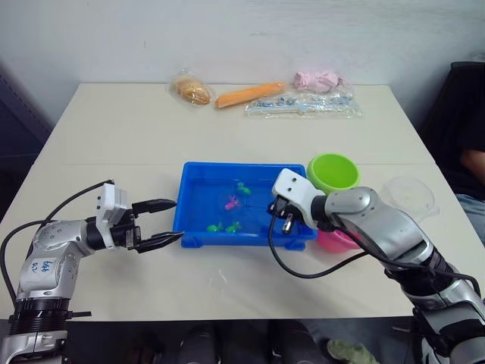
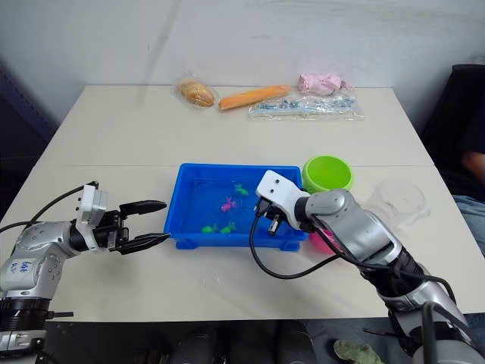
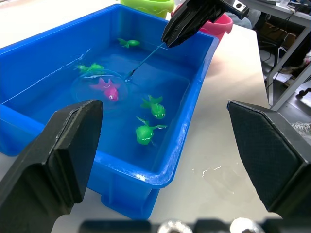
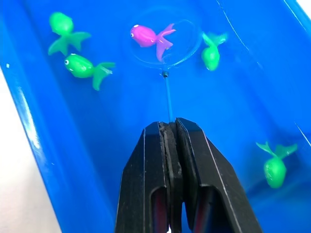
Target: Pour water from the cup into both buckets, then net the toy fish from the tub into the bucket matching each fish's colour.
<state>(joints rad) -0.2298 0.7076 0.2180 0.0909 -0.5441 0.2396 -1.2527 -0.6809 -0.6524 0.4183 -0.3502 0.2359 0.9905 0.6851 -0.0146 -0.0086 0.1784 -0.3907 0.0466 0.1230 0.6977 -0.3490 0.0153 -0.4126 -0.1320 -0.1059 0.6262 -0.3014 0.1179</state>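
Your right claw [image 4: 172, 131] pinches the net [image 4: 165, 43] handle, hoop under the pink fish [image 4: 148, 36] mid-tub [image 1: 189, 227]; lift level and slowly, then carry it to the pink bucket [image 1: 337, 241] at the tub's right. Left claw [image 1: 159, 222] waits wide beside the tub

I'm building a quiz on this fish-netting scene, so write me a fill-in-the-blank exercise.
1. The right gripper is shut on the thin handle of the small round ____.
2. The fish inside the blue-rimmed hoop net is ____ in colour.
3. The shallow blue plastic tub holds four ____ toy fish.
4. The left gripper hovers with its jaws ____.

Missing words: net; pink; green; open
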